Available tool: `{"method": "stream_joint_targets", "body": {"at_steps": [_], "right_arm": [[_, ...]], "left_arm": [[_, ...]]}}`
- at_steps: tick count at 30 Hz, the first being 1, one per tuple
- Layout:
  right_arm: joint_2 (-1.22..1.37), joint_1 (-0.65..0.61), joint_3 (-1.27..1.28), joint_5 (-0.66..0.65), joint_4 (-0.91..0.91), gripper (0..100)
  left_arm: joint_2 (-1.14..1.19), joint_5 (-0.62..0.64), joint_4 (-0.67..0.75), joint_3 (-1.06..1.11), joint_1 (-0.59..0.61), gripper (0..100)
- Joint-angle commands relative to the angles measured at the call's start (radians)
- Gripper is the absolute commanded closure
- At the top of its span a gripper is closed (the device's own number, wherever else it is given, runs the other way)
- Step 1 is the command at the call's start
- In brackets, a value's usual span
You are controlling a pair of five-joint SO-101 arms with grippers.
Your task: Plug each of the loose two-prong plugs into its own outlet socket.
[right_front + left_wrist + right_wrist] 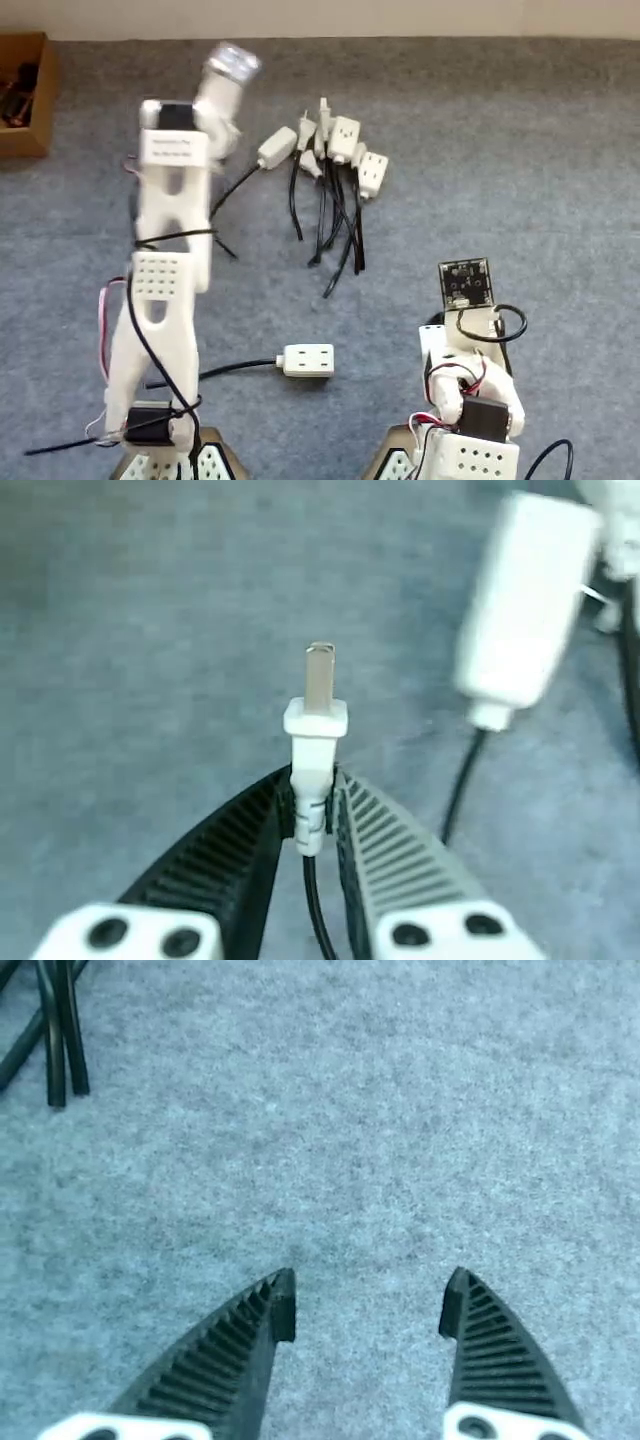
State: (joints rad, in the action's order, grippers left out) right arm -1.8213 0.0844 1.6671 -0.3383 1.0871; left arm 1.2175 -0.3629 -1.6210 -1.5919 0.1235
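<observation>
Far left: cardboard box (20, 95) at the edge of the grey carpet (520, 150). Next: left gripper (310, 780) clenched on the white body of a two-prong plug (315, 725), prongs pointing away, black cord trailing back between the fingers. Probably light and rigid at the body, cord limp and liable to drag; best held by the body, never the prongs. Just beside: nearest outlet block (525, 600). Centre: cluster (343, 140) of outlet blocks, plugs and cords; lone outlet block (308, 360) nearer the arm bases. Four outlet blocks in all; one plug held, loose ones too tangled to count. Right: right gripper (370, 1300) partly open, grasping nothing, above bare carpet.
</observation>
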Motion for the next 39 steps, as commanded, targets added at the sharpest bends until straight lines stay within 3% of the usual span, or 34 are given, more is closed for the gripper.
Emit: {"method": "stream_joint_targets", "body": {"at_steps": [1, 5, 9, 13, 18, 27, 39], "right_arm": [[-0.013, 0.01, 0.099, 0.0, -0.018, 75.9], [-0.013, 0.047, 0.097, 0.0, -0.018, 75.9], [-0.013, 0.232, 0.056, 0.0, -0.013, 75.9], [-0.013, 0.363, -0.05, -0.003, 0.097, 75.9], [-0.012, 0.325, -0.114, -0.169, 0.147, 75.9], [-0.007, 0.302, -0.136, -0.176, 0.156, 75.9], [-0.012, 0.332, -0.022, -0.08, 0.107, 75.9]], "left_arm": [[-0.168, 0.054, -0.077, -0.071, 0.045, 100], [-0.266, 0.06, -0.155, -0.07, 0.054, 100], [-0.337, 0.008, -0.16, -0.058, 0.021, 100], [-0.426, -0.041, -0.158, 0.125, -0.082, 100], [-0.572, -0.052, -0.157, 0.446, -0.275, 100], [-0.74, -0.098, -0.153, 1.003, -0.636, 100], [-0.553, -0.083, 0.018, 1.067, -0.823, 100]]}}
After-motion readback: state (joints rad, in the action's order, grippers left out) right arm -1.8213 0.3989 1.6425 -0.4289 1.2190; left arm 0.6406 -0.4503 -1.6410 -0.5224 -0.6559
